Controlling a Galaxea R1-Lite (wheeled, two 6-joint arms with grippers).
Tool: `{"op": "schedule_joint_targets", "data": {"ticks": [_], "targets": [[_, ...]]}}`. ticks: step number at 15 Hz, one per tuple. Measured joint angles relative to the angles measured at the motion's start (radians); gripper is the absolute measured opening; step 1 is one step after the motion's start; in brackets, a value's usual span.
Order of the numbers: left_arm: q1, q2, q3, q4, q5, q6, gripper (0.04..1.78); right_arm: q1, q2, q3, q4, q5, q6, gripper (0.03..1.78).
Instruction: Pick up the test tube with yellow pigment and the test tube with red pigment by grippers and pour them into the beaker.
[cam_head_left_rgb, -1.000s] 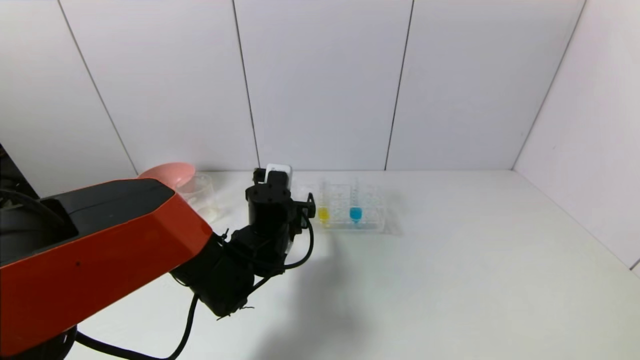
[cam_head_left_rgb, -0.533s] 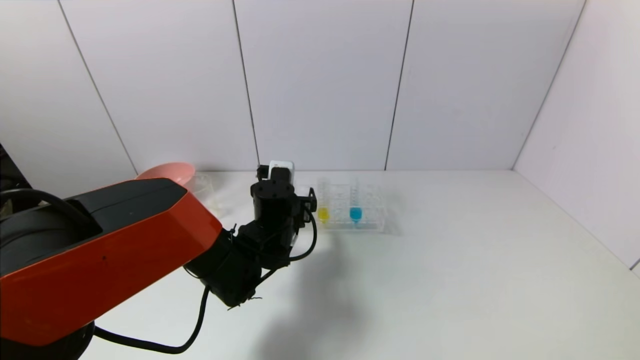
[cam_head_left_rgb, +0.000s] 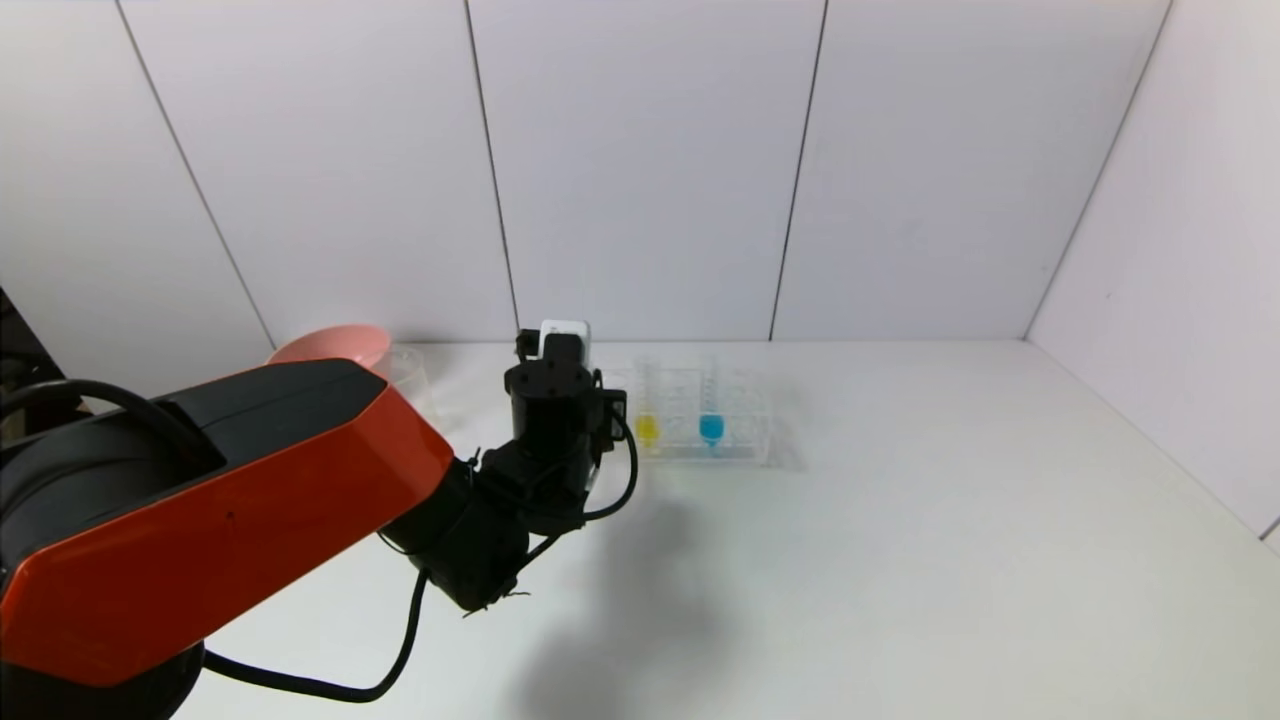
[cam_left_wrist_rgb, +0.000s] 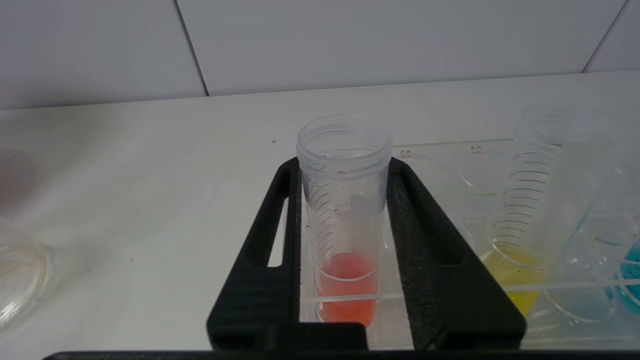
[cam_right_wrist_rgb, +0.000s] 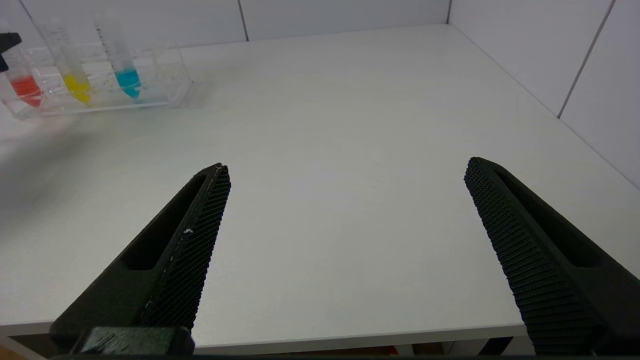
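Observation:
My left gripper reaches to the left end of the clear tube rack. In the left wrist view its fingers press both sides of the test tube with red pigment, which stands upright in the rack; the left gripper is shut on it. This tube is hidden behind the gripper in the head view. The test tube with yellow pigment stands in the rack just right of it and also shows in the left wrist view. The beaker stands at the back left, partly behind my arm. My right gripper is open and empty over the table's front edge.
A blue-liquid tube stands in the rack right of the yellow one. A pink bowl sits behind the beaker by the back wall. White walls close the table at the back and right.
My left arm has barely moved, but its gripper has closed at the rack's left end. The rack and tubes have not moved.

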Motion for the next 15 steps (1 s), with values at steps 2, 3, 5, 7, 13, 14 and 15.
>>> {"op": "schedule_joint_targets", "data": {"ticks": [2,3,5,7,13,14,15], "targets": [[0.000,0.001,-0.001,-0.003,0.000,0.001,0.43,0.000,0.000,0.000,0.000,0.000,0.000,1.71],[0.000,0.001,-0.001,-0.003,0.000,0.002,0.43,0.000,0.000,0.000,0.000,0.000,0.000,1.71],[0.000,0.000,-0.001,-0.003,0.001,0.004,0.43,0.000,0.000,0.000,0.000,0.000,0.000,1.71],[0.000,-0.002,-0.001,-0.002,0.000,0.005,0.43,0.000,0.000,0.000,0.000,0.000,0.000,1.71],[0.000,-0.055,-0.018,0.014,-0.001,0.050,0.43,0.000,0.000,0.000,0.000,0.000,0.000,1.71],[-0.001,-0.069,-0.029,0.027,-0.001,0.061,0.43,0.000,0.000,0.000,0.000,0.000,0.000,1.71],[0.000,-0.084,-0.042,0.044,-0.001,0.072,0.43,0.000,0.000,0.000,0.000,0.000,0.000,1.71]]}}
